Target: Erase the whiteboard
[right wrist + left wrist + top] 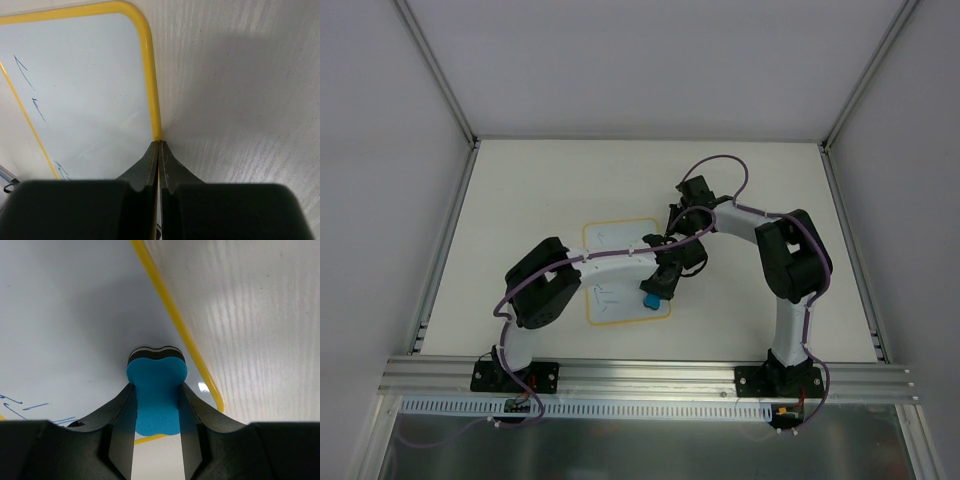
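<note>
The whiteboard (pixel 615 280), white with a yellow border, lies flat on the table. My left gripper (pixel 655 290) is shut on a blue bone-shaped eraser (pixel 649 298). In the left wrist view the eraser (pixel 156 385) rests on the whiteboard (pixel 75 315) close to its yellow corner. Blue scribbles (pixel 30 407) show at the lower left. My right gripper (pixel 668 236) is shut, and its tips (pixel 159 146) sit on the board's yellow right edge. The right wrist view shows the whiteboard (pixel 85 85) with faint blue marks (pixel 22 70). My left arm hides the board's middle in the top view.
The pale table (pixel 770 180) is bounded by white walls and metal frame posts (pixel 445 90) at the sides. An aluminium rail (pixel 650 375) holding both arm bases runs along the near edge.
</note>
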